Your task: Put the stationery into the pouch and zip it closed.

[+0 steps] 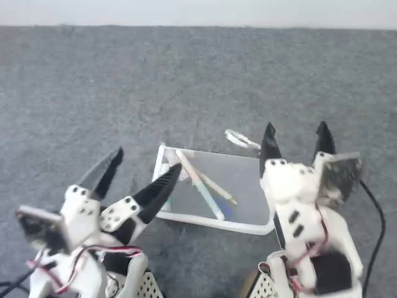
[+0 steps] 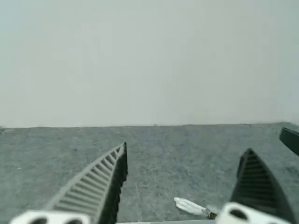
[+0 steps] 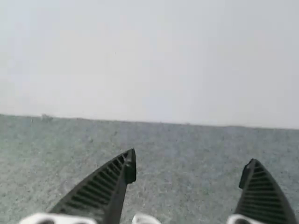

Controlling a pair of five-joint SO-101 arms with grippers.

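Note:
A clear pouch lies flat on the grey carpet between the two arms, with several pens seen inside it. Its white looped strap sticks out at the far edge, also seen in the left wrist view as a white loop. My left gripper is open and raised at the pouch's left end, its fingers spread wide. My right gripper is open and held above the pouch's right end, fingers pointing away over the carpet.
Grey carpet covers the whole table up to a pale wall at the back. A black cable runs along the right arm. Open carpet lies beyond the pouch.

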